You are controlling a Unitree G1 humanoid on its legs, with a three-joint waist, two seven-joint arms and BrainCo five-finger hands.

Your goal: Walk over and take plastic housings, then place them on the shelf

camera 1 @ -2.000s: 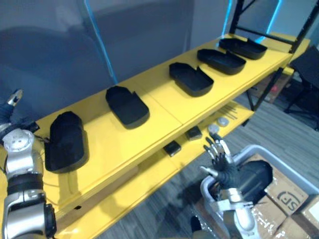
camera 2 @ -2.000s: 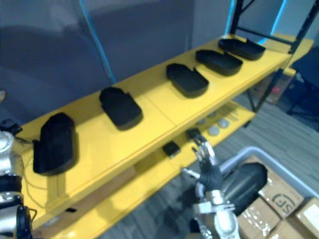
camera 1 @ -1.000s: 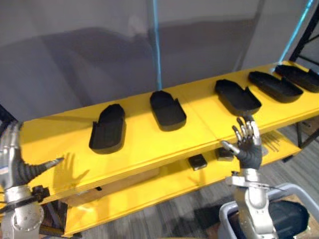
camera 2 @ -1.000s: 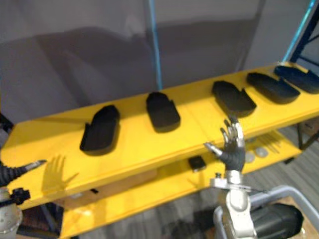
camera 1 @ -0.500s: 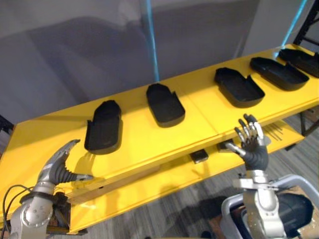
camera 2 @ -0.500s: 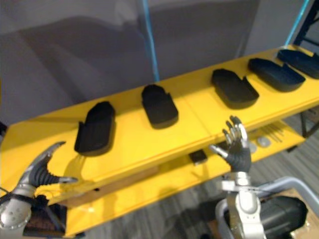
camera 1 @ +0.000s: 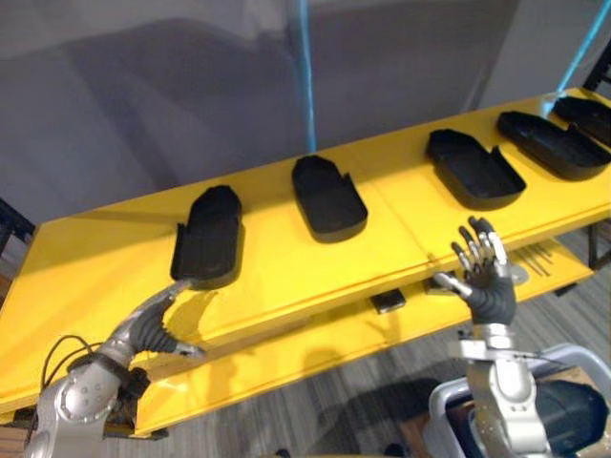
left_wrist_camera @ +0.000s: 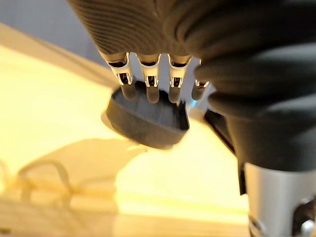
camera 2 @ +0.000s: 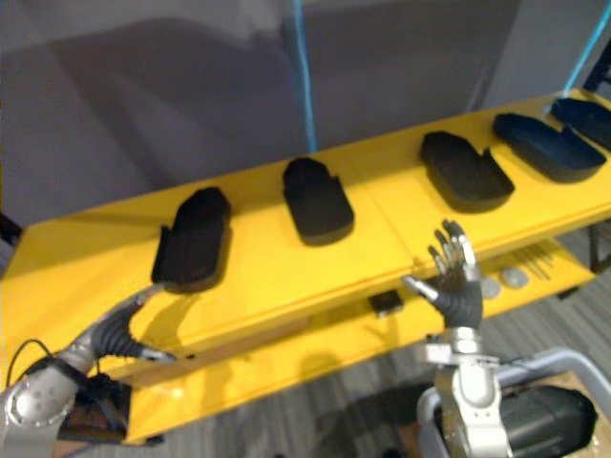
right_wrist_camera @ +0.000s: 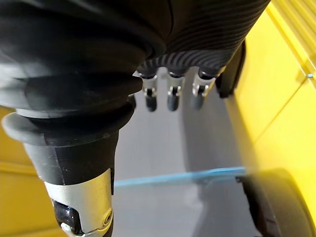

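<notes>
on the yellow shelf: five housings in a row, both hands open and empty.
on the top board of the shelf (camera 1: 286, 281) we see five black plastic housings spaced well apart, from the leftmost housing (camera 1: 207, 248) through the second housing (camera 1: 329, 197) and third housing (camera 1: 474, 169) to two more housings (camera 1: 552, 143) at the right end. the left hand (camera 1: 148, 329) reaches over the shelf's front edge with fingers straight and thumb spread, fingertips just beside the near end of the leftmost housing; we cannot tell whether they touch it. the right hand (camera 1: 487, 286) is raised in front of the shelf, fingers spread, holding nothing. below it, a grey bin (camera 1: 563, 355) holds another dark housing (camera 1: 573, 420).
</notes>
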